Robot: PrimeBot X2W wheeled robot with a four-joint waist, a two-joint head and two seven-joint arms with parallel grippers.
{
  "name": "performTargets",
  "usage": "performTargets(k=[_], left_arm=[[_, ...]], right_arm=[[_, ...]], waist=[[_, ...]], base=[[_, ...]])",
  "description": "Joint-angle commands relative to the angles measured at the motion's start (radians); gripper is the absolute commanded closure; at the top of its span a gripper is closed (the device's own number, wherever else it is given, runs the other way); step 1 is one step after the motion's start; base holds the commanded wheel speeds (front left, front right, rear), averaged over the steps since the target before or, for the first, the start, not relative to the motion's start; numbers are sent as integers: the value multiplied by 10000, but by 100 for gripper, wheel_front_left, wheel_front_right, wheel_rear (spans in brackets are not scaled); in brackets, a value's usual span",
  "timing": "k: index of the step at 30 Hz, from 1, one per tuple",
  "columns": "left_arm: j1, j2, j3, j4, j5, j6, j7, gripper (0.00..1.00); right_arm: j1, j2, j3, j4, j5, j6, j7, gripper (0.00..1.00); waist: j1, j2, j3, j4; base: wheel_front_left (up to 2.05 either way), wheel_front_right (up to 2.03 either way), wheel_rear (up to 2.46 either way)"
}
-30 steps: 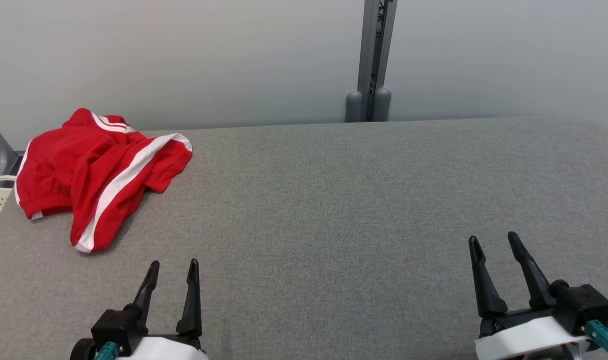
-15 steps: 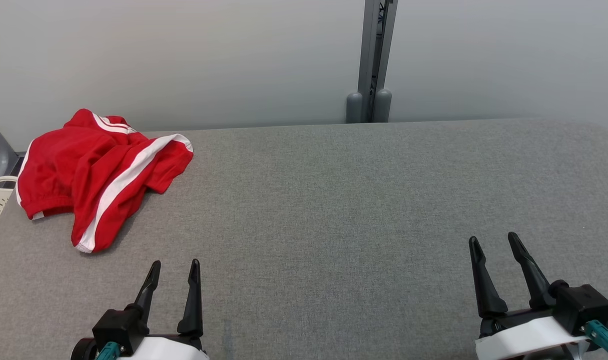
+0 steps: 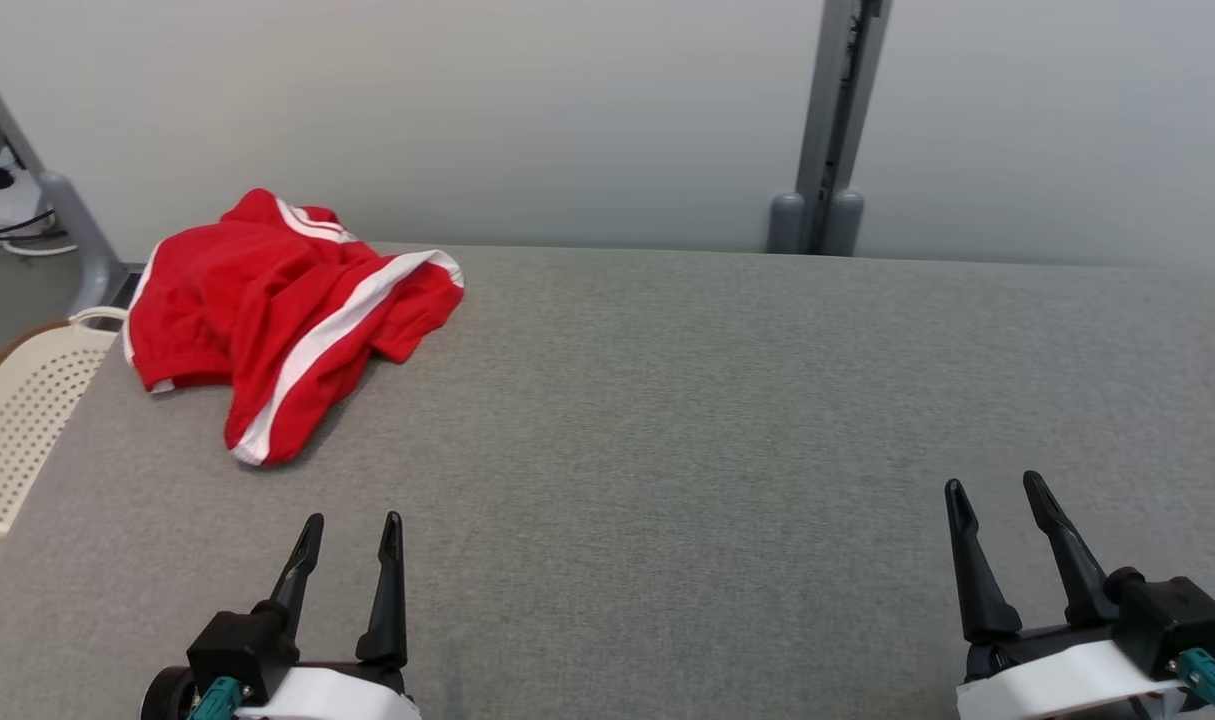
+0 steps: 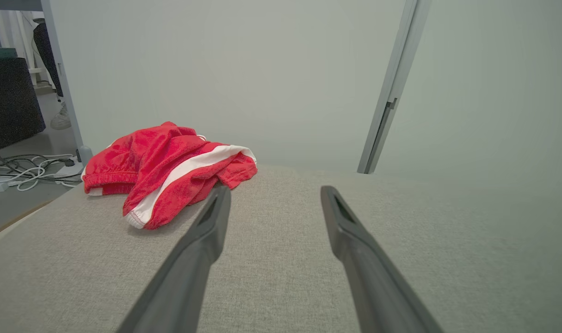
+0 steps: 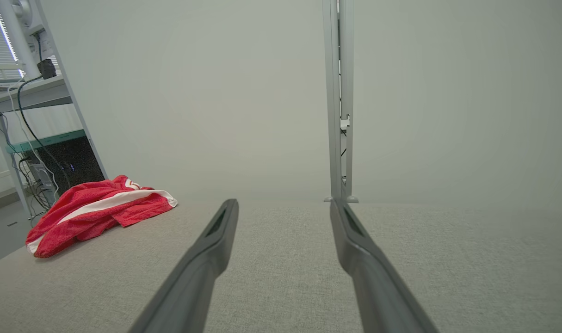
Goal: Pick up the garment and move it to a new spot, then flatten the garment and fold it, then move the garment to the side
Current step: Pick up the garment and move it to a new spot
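Two arms end low in the head view: the left gripper at the lower left of the frame and the right gripper at the lower right. Each has its dark fingers spread apart with nothing between them, tips pointing up the frame over the grey fabric table. The garment, red with white stripes, lies crumpled in a loose heap at the upper left of the head view, on the table's far left corner, close to the back and left edges. One white-striped end points down the frame toward the left gripper, but the two are well apart, with bare grey cloth between them. In the left wrist view the heap sits left of centre, beyond the tip of the left-hand finger. In the right wrist view it lies at the middle left, far from both fingers. A cream perforated basket shows at the left edge of the head view, beside the table and lower in the frame than the garment. Behind the table stands a pale wall, with a grey upright post at the upper right of centre.
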Motion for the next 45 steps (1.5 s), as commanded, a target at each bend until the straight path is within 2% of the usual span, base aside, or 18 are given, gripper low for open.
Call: performTargets(k=[1,8,13,21,28,36,41,45], left_arm=[[-116,50,11,19,80,-20,-49,0],[-174,48,107,52,185,-92,-33,0],[-87,45,203,66,226,-134,-29,0],[-41,44,252,83,247,-200,-29,0],[30,45,323,57,221,-146,-29,0],[-507,270,810,86,212,-355,-29,0],[-1256,687,929,176,407,-517,-29,0],[-2516,1368,1057,565,571,-661,71,0]], right_arm=[[34,-64,-39,-56,24,23,-69,0],[62,-65,56,-45,112,23,-64,0],[-57,-65,174,-35,158,23,-64,0],[-87,-66,256,26,151,23,-64,0],[-96,-68,279,54,130,23,-64,0],[-178,-74,478,-114,240,21,-64,0],[-312,-68,585,-209,290,23,-64,0],[-470,-68,672,-206,164,23,-64,0]], waist=[[0,0,33,559],[0,0,64,2185],[0,0,58,3111],[0,0,107,3888],[0,0,182,3875],[0,0,461,3331],[0,0,815,2938],[0,0,1220,2519]], base=[[0,0,0],[0,0,0],[0,0,0],[0,0,0],[0,0,0],[0,0,0],[0,0,0],[0,0,0]])
